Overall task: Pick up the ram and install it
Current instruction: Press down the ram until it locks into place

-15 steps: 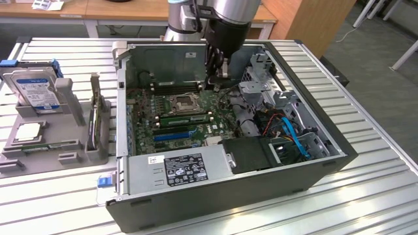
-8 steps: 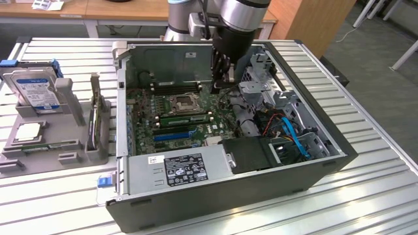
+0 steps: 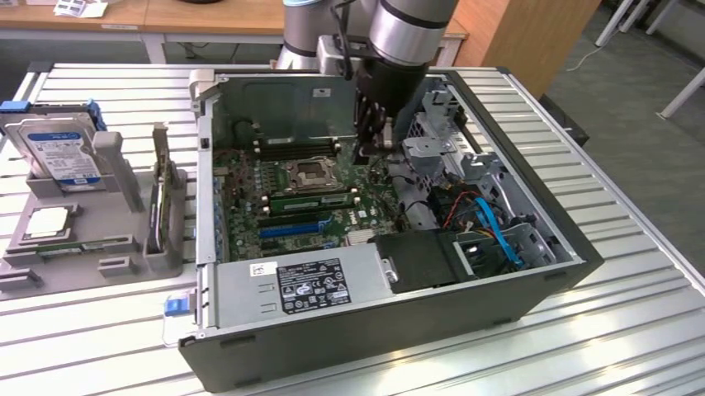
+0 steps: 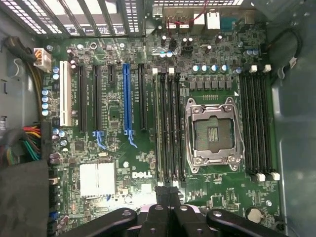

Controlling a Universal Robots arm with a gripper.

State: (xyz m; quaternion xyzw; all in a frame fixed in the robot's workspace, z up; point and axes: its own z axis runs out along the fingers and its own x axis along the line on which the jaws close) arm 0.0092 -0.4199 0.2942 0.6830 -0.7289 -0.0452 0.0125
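Looks like the long thin green circuit-board ram stick sits on edge in the black memory slots, between the silver CPU socket and the long blue expansion slot, inside the open black PC case on the slatted metal desk. Gripper pressed together, poised over one end of those slots. Can't tell if it's touching the stick. Guessing light, stiff and fragile. Best pinched by the bare long edges or short ends, not the chips or contacts.
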